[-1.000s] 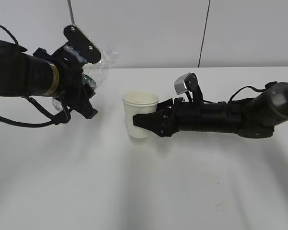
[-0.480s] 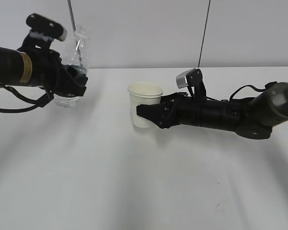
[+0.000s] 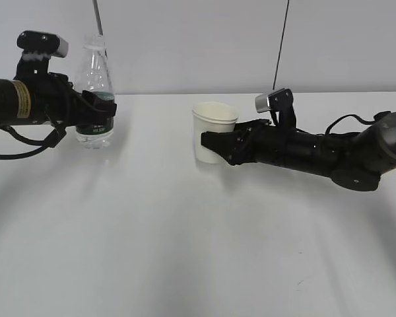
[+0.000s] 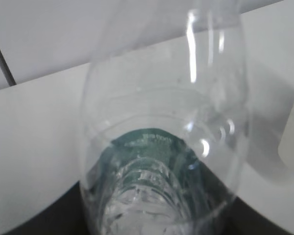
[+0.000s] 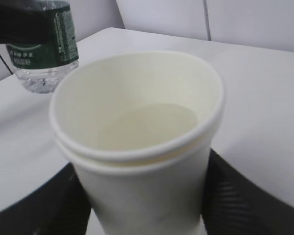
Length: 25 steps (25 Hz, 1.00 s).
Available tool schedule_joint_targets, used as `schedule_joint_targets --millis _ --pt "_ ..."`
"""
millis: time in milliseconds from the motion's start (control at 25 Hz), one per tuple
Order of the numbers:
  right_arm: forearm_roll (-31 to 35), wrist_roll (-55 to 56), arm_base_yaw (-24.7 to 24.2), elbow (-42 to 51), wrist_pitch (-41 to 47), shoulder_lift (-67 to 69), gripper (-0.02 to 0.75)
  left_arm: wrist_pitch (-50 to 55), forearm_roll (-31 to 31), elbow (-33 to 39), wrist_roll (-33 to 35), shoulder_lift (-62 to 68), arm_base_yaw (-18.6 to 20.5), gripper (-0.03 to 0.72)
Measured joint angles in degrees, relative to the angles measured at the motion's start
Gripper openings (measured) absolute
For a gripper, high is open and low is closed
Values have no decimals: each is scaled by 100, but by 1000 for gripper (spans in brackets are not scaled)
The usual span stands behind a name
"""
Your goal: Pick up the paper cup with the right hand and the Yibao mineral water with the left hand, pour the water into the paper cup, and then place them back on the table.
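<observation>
A: Which step are we on?

B: Judging by the water in the cup [image 5: 137, 142], the pour looks done and this is the put-back step. The bottle [image 3: 94, 92] stands upright at about nine o'clock on the table [image 3: 185, 251], held around its green label by the left hand [image 3: 100, 109], whose fingers are closed on it.

A: Is the bottle down on the table?

B: I can't tell; its base looks close to the surface, but contact isn't clear. The left wrist camera shows the clear body and green label from right up close.

A: And the cup?

B: Upright near the centre, slightly toward one o'clock, well apart from the bottle. The right hand [image 3: 214, 142] is clamped around its side from three o'clock. It seems to sit a little above the table, though that's a judgement.

A: So what does the next move need?

B: Lower both straight down, keeping the cup level so nothing spills, until they rest on the table. Then part the fingers and back each arm out sideways without nudging either one.
</observation>
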Motion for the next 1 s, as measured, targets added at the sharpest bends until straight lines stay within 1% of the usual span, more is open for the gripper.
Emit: schedule_joint_targets --millis 160,360,480,640,1000 --pt "75 -87 -131 0 15 0 479 -522 -507 0 397 310 198 329" --pt "252 -352 -155 0 30 0 479 -1200 -1183 0 1025 729 408 328" --pt "459 -517 -180 0 30 0 479 -1540 -1595 -11 1652 1032 436 327" --pt "685 -673 -180 0 107 0 479 -1898 -2305 -11 2425 1427 436 326" --pt "1035 -833 -201 0 283 0 479 -2582 -3302 -29 3180 1934 436 326"
